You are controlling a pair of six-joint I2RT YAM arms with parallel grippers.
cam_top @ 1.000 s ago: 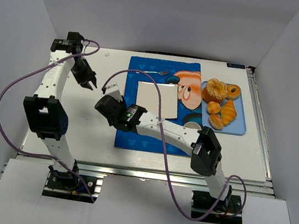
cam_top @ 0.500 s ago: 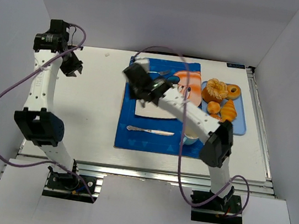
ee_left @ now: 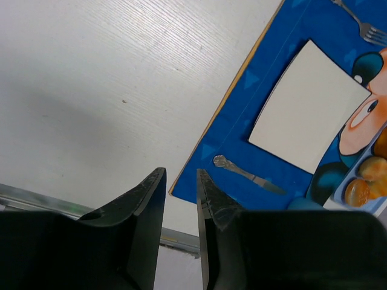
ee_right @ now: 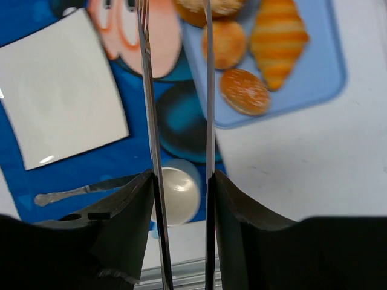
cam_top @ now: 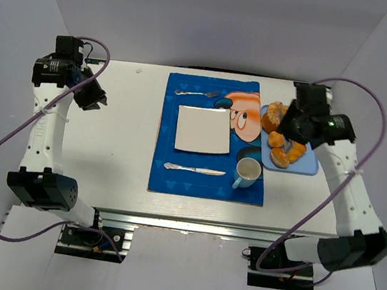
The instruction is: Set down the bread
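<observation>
The bread, a golden-orange ridged croissant (ee_right: 278, 39), lies on the light blue tray (ee_right: 320, 72) at the table's right; in the top view the croissant (cam_top: 298, 152) is partly covered by my right arm. My right gripper (cam_top: 298, 127) hovers over the tray. In the right wrist view my right gripper (ee_right: 179, 175) is shut on thin metal tongs (ee_right: 147, 90), whose two blades run up out of frame, left of the croissant. My left gripper (cam_top: 93, 98) hangs over the bare far-left table. In its wrist view the left gripper (ee_left: 181, 181) is empty, its jaws a narrow gap apart.
Two round buns (ee_right: 225, 42) (ee_right: 245, 90) and a ruffled pastry (cam_top: 276, 113) share the tray. A white square plate (cam_top: 203, 130), cup (cam_top: 247, 171), knife (cam_top: 194, 169) and fork (cam_top: 197, 93) lie on the blue placemat (cam_top: 164, 177).
My right arm has swung from the placemat's left side, across the plate, to above the tray at the right. My left arm has drawn back toward the far left.
</observation>
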